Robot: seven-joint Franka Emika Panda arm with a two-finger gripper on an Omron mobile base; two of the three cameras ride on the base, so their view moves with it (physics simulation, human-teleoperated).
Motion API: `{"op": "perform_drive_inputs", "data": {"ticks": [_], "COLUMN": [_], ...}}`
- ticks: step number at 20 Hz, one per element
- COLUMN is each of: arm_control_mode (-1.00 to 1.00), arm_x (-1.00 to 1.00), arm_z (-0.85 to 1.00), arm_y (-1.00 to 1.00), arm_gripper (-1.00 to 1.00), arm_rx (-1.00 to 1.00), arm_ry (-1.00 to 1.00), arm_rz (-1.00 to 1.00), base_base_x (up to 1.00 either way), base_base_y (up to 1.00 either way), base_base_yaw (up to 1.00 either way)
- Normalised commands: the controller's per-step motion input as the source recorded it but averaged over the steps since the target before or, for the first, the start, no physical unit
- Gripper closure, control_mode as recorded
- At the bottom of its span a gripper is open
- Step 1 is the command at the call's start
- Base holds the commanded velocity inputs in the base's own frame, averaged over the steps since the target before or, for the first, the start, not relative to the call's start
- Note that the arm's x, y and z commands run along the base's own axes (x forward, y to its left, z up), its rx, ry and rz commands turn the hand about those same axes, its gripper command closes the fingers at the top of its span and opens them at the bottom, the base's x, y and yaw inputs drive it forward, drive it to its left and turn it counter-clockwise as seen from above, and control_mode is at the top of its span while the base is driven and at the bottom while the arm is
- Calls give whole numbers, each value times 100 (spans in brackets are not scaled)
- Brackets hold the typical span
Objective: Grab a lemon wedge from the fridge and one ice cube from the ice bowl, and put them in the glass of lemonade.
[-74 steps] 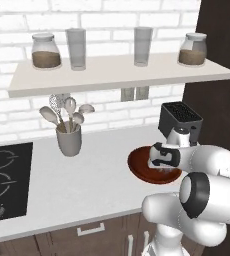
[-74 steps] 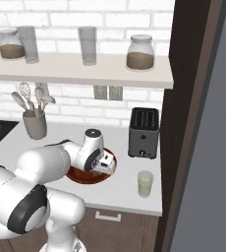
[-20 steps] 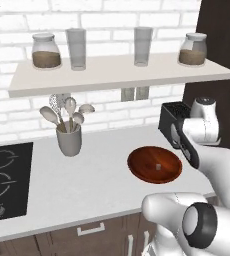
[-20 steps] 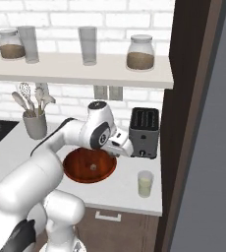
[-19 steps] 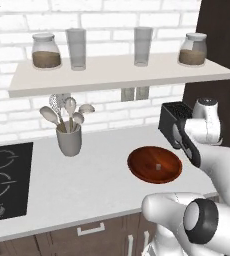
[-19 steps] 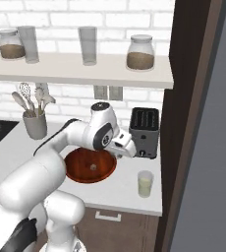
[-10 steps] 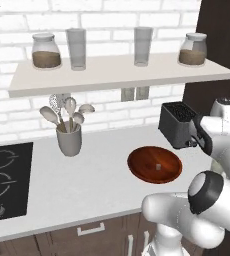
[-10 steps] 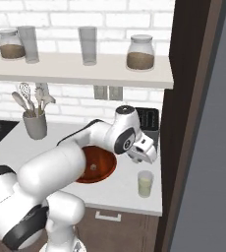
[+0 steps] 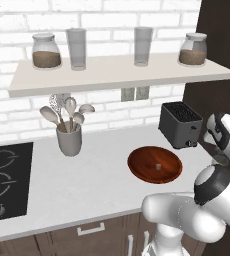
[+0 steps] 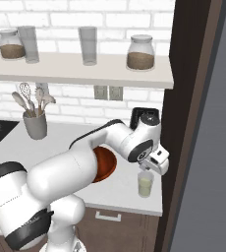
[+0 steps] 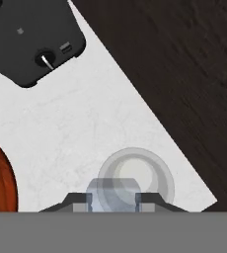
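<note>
1. Left base view: a white brick wall (image 9: 17, 125) backs a pale stone counter (image 9: 87, 185), with a dark cabinet (image 10: 188, 98) closing its right end.
2. A long shelf (image 9: 117, 75) carries two jars and two tall glasses.
3. A black hob (image 9: 4, 180) sits at the counter's left.
4. The toaster (image 9: 179, 125) stands just beside the ice bowl (image 9: 154, 164), which holds one cube.
5. A grey utensil cup (image 9: 69, 140) stands left.
6. The glass of lemonade (image 10: 144, 185) stands near the counter's right corner.
7. The gripper (image 11: 113, 200) hangs over it, jaws pinching the ice cube (image 11: 113, 195).
</note>
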Motion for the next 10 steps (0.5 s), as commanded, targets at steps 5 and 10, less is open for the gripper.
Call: {"op": "perform_drive_inputs", "data": {"ticks": [5,10], "arm_control_mode": [-100,-100], "arm_x": [0,0], "arm_z": [0,0], "arm_y": [0,0], "arm_gripper": [100,100], "arm_rx": [0,0], "arm_ry": [1,8], "arm_rz": [-13,-15], "base_base_x": [0,0], "base_base_y": [0,0], "base_base_yaw": [0,0]}}
